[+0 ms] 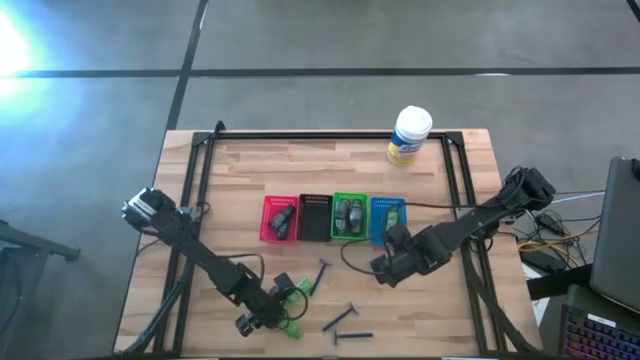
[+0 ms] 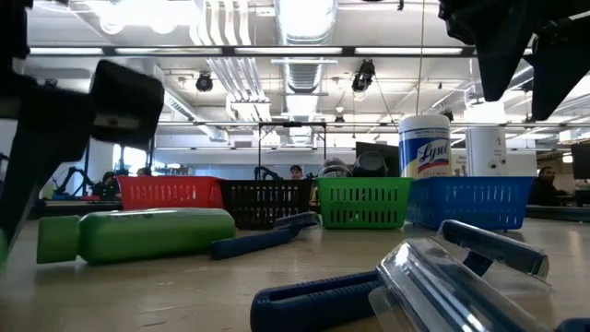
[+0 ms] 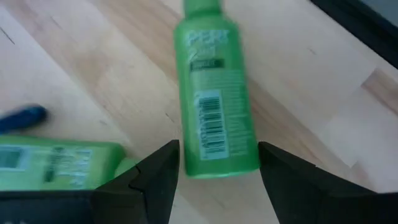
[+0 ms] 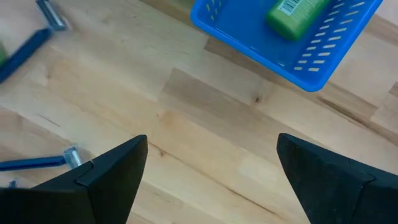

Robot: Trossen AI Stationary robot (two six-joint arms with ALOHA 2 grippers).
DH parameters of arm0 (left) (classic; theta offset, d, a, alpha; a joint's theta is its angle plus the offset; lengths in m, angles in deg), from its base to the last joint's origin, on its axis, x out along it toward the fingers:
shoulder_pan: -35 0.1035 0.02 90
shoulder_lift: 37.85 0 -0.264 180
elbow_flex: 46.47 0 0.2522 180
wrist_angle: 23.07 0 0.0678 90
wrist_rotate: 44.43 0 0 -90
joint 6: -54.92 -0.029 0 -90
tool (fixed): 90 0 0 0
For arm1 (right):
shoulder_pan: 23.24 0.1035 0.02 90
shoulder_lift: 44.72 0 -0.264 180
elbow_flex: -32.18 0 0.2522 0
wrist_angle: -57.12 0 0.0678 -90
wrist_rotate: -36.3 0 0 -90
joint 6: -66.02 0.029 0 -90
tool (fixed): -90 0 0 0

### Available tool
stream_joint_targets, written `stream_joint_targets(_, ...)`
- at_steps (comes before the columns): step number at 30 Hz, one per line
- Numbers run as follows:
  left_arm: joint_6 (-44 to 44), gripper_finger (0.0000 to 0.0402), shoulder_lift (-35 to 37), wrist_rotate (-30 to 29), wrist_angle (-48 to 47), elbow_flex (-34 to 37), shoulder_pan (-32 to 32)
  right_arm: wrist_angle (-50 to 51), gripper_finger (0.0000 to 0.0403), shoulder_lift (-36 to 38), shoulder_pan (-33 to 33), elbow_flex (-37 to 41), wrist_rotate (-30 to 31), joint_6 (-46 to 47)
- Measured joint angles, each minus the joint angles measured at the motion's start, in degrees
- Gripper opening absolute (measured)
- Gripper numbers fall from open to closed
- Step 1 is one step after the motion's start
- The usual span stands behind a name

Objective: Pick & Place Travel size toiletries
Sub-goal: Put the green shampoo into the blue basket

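Two bright green tubes lie on the wood near the table's near edge: one point(image 1: 291, 290) point(image 3: 216, 99) on its side with its flat end between my left gripper's open fingers, the other point(image 1: 291, 325) point(image 3: 56, 167) just beside that gripper. My left gripper point(image 1: 268, 308) point(image 3: 217, 149) is low over them. Three thin blue-handled razors point(image 1: 322, 272) point(image 1: 342, 317) point(image 1: 356, 336) lie to the right of the tubes. My right gripper point(image 1: 383, 270) point(image 4: 211, 140) is open over bare wood, on the near side of the blue bin point(image 1: 388, 218), which holds a green tube point(image 4: 292, 12).
Red point(image 1: 279, 218), black point(image 1: 314, 217), green point(image 1: 349, 216) and blue bins stand in a row mid-table; the red and green ones hold dark and grey items. A white-and-yellow canister point(image 1: 409, 135) stands near the far edge. Bare wood lies between the bins and the razors.
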State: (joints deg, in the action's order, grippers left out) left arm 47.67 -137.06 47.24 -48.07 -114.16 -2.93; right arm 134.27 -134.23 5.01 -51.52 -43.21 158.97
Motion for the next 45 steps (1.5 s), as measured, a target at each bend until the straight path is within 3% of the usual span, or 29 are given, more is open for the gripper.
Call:
stream_joint_targets(5,6.61,0.022,-0.16,0.46,1.17,-0.03,0.0,0.05,0.0351,-0.14,-0.02,0.0,0.03,0.46)
stream_joint_targets(21,10.27,0.0218,-3.21,5.35,7.94,0.15,0.61,-0.65,0.0363,-0.28,-0.17,0.0,0.15,-0.34)
stream_joint_targets(28,12.74,0.0156,1.3,3.24,4.77,0.28,0.85,-13.54,0.0351,-0.02,0.0,0.0,-0.54,-6.35)
stream_joint_targets(32,13.04,0.0153,5.59,-1.02,4.32,0.3,1.36,-23.71,0.0338,0.02,-0.36,0.0,-3.54,-9.74)
stream_joint_targets(36,12.44,0.0153,10.67,-12.36,3.71,0.3,2.3,-31.42,0.0327,0.02,-1.79,0.02,-7.24,-14.12)
stream_joint_targets(40,4.2,0.0156,13.46,-22.96,5.31,0.3,4.35,-38.73,0.0317,0.02,-4.71,0.25,-13.9,-19.3)
stream_joint_targets(45,-2.42,0.0158,13.81,-26.69,6.63,-0.65,8.23,-43.76,0.0304,0.02,-8.15,0.22,-16.43,-21.15)
